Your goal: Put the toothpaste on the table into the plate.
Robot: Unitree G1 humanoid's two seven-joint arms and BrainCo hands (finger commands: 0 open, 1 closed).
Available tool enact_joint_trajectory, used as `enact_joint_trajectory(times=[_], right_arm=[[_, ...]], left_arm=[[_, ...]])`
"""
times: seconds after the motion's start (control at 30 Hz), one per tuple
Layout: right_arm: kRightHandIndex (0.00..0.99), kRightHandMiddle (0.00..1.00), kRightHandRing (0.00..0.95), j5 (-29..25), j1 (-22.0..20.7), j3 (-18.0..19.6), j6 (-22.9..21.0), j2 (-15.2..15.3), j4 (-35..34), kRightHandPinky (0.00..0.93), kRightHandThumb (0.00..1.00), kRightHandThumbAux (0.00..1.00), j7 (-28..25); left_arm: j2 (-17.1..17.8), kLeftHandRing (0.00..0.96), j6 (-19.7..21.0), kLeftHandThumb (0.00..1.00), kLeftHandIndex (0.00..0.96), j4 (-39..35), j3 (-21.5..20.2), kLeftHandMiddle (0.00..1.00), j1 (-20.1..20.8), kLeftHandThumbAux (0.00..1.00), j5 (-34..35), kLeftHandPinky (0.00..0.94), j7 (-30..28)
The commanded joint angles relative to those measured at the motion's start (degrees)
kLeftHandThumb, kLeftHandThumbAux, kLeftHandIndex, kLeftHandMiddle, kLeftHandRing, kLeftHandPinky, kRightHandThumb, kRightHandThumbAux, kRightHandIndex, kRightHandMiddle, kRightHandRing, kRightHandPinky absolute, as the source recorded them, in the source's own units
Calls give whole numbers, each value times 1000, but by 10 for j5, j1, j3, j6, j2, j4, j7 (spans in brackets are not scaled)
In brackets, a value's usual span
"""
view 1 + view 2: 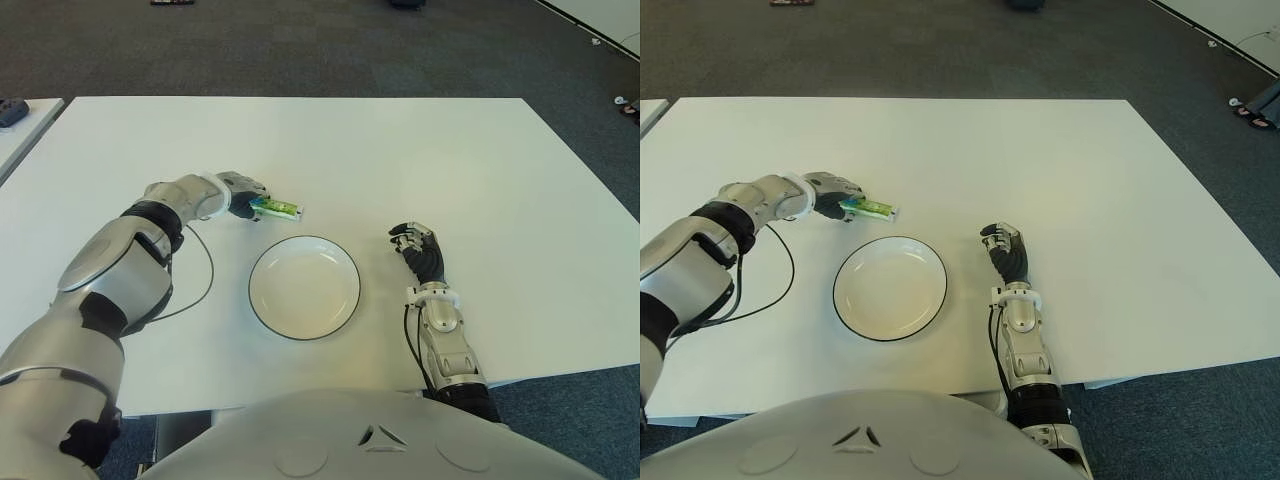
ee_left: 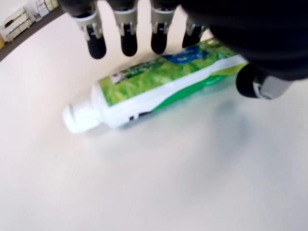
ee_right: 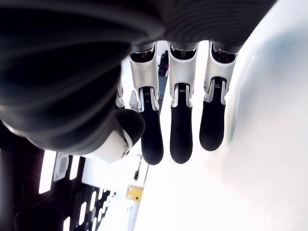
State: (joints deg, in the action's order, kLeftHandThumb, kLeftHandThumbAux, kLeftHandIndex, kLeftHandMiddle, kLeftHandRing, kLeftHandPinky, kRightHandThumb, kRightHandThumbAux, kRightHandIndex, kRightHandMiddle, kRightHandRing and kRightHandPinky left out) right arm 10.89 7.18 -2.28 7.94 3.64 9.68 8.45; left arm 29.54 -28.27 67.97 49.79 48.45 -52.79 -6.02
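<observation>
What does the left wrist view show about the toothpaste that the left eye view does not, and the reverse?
Only the left wrist view shows the white cap and the four fingertips hanging over the tube, not closed on it, thumb beside its far end. Only the left eye view shows the empty plate just beside the tube, and the idle right robot hand on the plate's right. Both show the green toothpaste lying flat on the white table under the left robot hand.

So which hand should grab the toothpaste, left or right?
Left. The left hand is already over the toothpaste, fingers open around its tail. The right hand sits across the plate, empty.
</observation>
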Motion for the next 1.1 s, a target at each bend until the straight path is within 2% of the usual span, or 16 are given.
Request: enact_joint_trajectory(times=[0.03, 0.37, 0.43, 0.5, 0.83, 1.1], right_arm=[[420, 453, 450, -1, -6, 2, -10, 3, 3, 487, 713, 735, -5], [421, 458, 448, 1, -7, 3, -10, 3, 0, 451, 712, 734, -4], [421, 459, 447, 1, -7, 3, -13, 3, -2, 449, 712, 734, -4], [420, 459, 444, 1, -6, 4, -14, 4, -4, 450, 712, 734, -5], [420, 461, 445, 4, -3, 4, -17, 8, -13, 455, 710, 735, -5], [421, 467, 449, 5, 1, 5, -16, 11, -21, 452, 710, 734, -4]], left_arm=[[25, 0, -34, 529, 0, -43, 4, 0, -50, 280, 1, 0, -48], [53, 0, -25, 537, 0, -112, -19, 0, -79, 289, 15, 0, -67], [59, 0, -16, 535, 0, -124, -19, 0, -98, 295, 0, 0, -13], [62, 0, -12, 529, 0, -131, -19, 0, -108, 310, -9, 0, 14], [54, 0, -2, 510, 0, -126, -15, 0, -124, 319, -39, 0, 91], [34, 0, 12, 510, 0, -78, -4, 0, -124, 322, -56, 10, 139]])
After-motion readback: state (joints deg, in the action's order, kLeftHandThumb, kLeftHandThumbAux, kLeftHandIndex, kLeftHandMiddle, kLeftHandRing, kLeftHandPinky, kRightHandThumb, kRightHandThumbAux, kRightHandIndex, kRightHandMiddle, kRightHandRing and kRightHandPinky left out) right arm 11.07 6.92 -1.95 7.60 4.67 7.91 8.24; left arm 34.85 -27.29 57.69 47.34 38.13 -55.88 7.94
